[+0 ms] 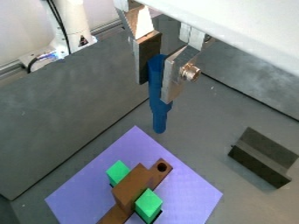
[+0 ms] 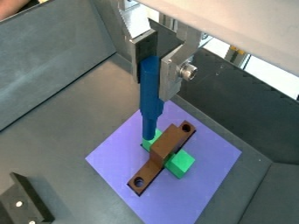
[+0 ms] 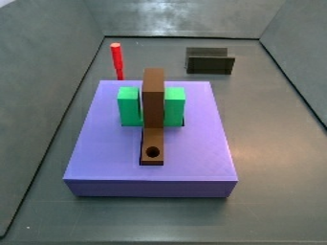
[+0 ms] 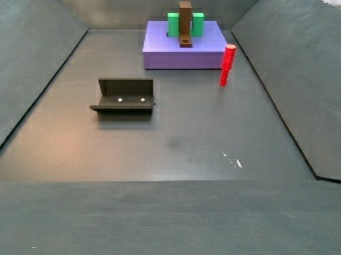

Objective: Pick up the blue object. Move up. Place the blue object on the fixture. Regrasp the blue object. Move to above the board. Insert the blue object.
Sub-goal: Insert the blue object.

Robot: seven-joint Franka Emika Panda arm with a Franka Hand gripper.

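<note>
Gripping the blue peg (image 1: 156, 92) upright between my silver fingers (image 1: 177, 74), my claw (image 1: 162, 66) hangs high above the purple board (image 1: 82, 194), closed on the peg's upper part while its lower end points down, clear of everything. In both wrist views the peg (image 2: 149, 87) stands vertical in my claw (image 2: 156, 59), with the board (image 2: 117, 153) below it on the grey tabletop (image 1: 70, 96). On the board lies a brown bar (image 2: 160, 157) with a round hole near each end, crossing a green block (image 2: 177, 162). The dark fixture (image 1: 264, 155) sits on the tabletop well apart from the board. A side view shows a red peg (image 3: 117, 60) upright just beside the board (image 3: 192, 153), the fixture (image 3: 209, 61) beyond; neither side view shows my claw.
</note>
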